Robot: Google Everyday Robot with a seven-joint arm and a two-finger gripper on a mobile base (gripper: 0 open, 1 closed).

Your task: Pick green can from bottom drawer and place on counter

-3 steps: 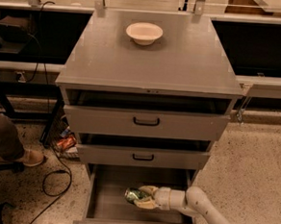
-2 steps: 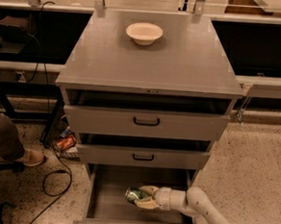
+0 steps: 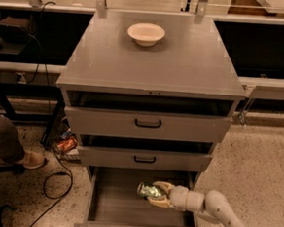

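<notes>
The green can (image 3: 148,190) is held in my gripper, lifted off the floor of the open bottom drawer (image 3: 111,203). My gripper (image 3: 157,194) reaches in from the right on a pale arm, with one finger above the can and one below, closed around it. The counter (image 3: 184,64) is the grey cabinet top above the drawers.
A white bowl (image 3: 146,33) sits at the back of the counter. Two upper drawers with black handles (image 3: 147,123) stand slightly open above the bottom drawer. A person's leg and shoe (image 3: 12,150) and cables (image 3: 54,177) are on the floor at left.
</notes>
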